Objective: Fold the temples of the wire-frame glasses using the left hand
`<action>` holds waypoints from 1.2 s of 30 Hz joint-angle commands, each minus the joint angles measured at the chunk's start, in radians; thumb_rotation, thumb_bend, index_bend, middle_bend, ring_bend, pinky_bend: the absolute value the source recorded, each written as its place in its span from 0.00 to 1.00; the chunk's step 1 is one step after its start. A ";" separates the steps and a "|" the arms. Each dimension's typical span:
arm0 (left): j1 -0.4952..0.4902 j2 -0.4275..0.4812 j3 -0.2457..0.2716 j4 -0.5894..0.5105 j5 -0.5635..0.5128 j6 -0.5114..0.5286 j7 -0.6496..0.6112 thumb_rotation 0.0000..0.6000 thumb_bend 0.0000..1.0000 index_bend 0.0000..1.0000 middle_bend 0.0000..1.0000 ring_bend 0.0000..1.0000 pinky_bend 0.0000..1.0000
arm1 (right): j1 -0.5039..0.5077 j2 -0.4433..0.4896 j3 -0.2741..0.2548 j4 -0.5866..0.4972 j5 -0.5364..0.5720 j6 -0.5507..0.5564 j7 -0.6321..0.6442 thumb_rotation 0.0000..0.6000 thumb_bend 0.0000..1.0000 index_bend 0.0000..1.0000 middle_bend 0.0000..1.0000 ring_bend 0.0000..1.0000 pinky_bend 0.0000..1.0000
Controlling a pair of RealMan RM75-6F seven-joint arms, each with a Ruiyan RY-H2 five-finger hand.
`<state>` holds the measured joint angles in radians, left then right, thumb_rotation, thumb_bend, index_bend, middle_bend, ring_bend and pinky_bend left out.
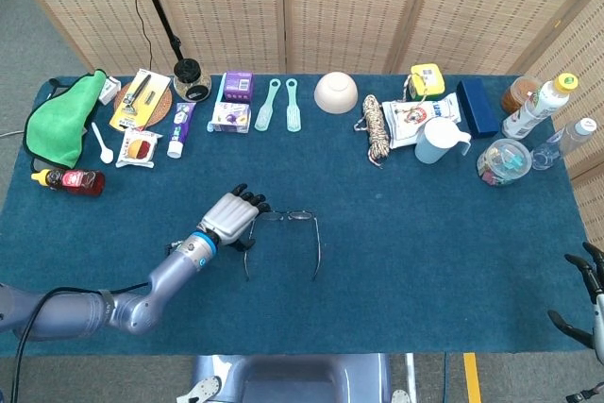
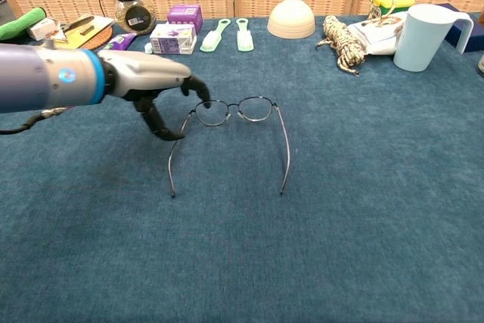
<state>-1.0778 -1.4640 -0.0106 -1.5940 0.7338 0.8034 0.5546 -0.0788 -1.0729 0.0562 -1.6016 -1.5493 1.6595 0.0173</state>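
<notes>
Wire-frame glasses [image 2: 234,111]: thin dark metal frame, two round clear lenses. Position: left of centre in the chest view, lower centre-left in the head view [image 1: 288,218]. Both temples are unfolded, extending toward the bottom edge.
</notes>
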 commanded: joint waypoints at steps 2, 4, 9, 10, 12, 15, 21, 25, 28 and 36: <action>0.033 0.043 0.042 -0.050 0.037 0.017 0.001 0.81 0.32 0.21 0.15 0.15 0.05 | 0.003 -0.001 0.000 -0.001 -0.003 -0.004 -0.002 1.00 0.00 0.22 0.12 0.15 0.22; 0.044 0.061 0.055 -0.070 0.049 0.018 -0.002 0.81 0.32 0.21 0.15 0.15 0.05 | 0.005 -0.002 0.000 -0.001 -0.005 -0.005 -0.004 1.00 0.00 0.22 0.12 0.15 0.22; 0.086 0.115 0.084 -0.127 0.121 0.078 0.000 0.81 0.32 0.20 0.15 0.15 0.05 | 0.014 -0.007 -0.001 -0.001 -0.015 -0.014 -0.008 1.00 0.00 0.22 0.12 0.15 0.22; 0.102 0.126 0.087 -0.143 0.150 0.109 -0.002 0.81 0.32 0.19 0.14 0.14 0.05 | 0.017 -0.009 0.000 -0.002 -0.020 -0.014 -0.009 1.00 0.00 0.22 0.12 0.15 0.22; 0.123 0.135 0.089 -0.154 0.191 0.141 -0.010 0.81 0.32 0.15 0.12 0.13 0.05 | 0.019 -0.009 0.000 -0.004 -0.024 -0.013 -0.011 1.00 0.00 0.22 0.12 0.15 0.22; 0.143 0.132 0.086 -0.142 0.229 0.159 -0.020 0.78 0.32 0.07 0.04 0.07 0.05 | 0.017 -0.009 0.000 -0.005 -0.026 -0.009 -0.009 1.00 0.00 0.22 0.12 0.15 0.22; 0.150 0.093 0.068 -0.086 0.246 0.125 -0.043 0.66 0.32 0.03 0.00 0.00 0.03 | 0.007 -0.005 -0.001 -0.001 -0.023 0.006 -0.001 1.00 0.00 0.22 0.12 0.15 0.22; 0.146 0.058 0.050 -0.047 0.252 0.111 -0.036 0.66 0.32 0.03 0.00 0.00 0.02 | -0.004 -0.001 -0.001 0.000 -0.018 0.021 0.004 1.00 0.00 0.22 0.12 0.15 0.22; 0.139 0.031 0.037 -0.023 0.246 0.096 -0.024 0.66 0.32 0.04 0.00 0.00 0.01 | -0.012 0.002 -0.002 0.001 -0.015 0.030 0.007 1.00 0.00 0.22 0.12 0.15 0.22; 0.112 -0.025 0.017 0.016 0.230 0.062 0.023 0.66 0.32 0.07 0.00 0.00 0.00 | -0.025 0.006 0.001 0.002 -0.003 0.042 0.012 1.00 0.00 0.22 0.12 0.15 0.22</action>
<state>-0.9634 -1.4859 0.0083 -1.5805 0.9658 0.8682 0.5750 -0.1037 -1.0664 0.0569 -1.5992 -1.5523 1.7018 0.0296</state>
